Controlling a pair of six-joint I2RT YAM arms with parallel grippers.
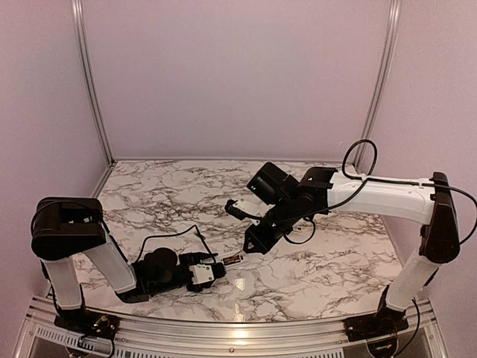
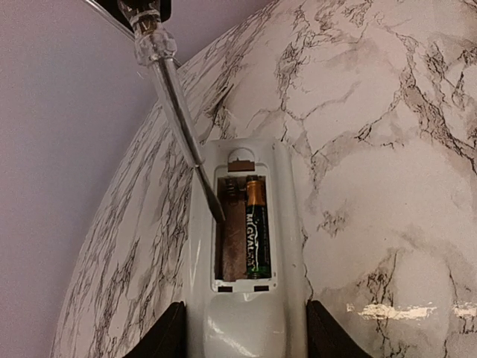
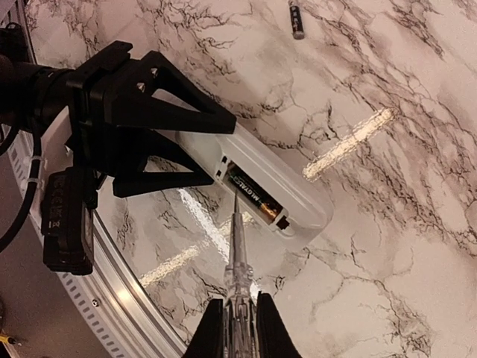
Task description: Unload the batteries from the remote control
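Halfway: loose battery (image 3: pixel 297 20) out on the table (image 3: pixel 395 224), second battery (image 2: pixel 256 231) seated in your remote control (image 3: pixel 305 201). Left gripper (image 2: pixel 246 339) clamps it; right gripper (image 3: pixel 240 328) pinches the screwdriver (image 2: pixel 177 101).

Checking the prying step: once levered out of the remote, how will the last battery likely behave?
The battery is a smooth rigid cylinder, so it will probably roll on the glossy table. It sits snug in the remote, so it may pop out suddenly. The thin screwdriver may slip.
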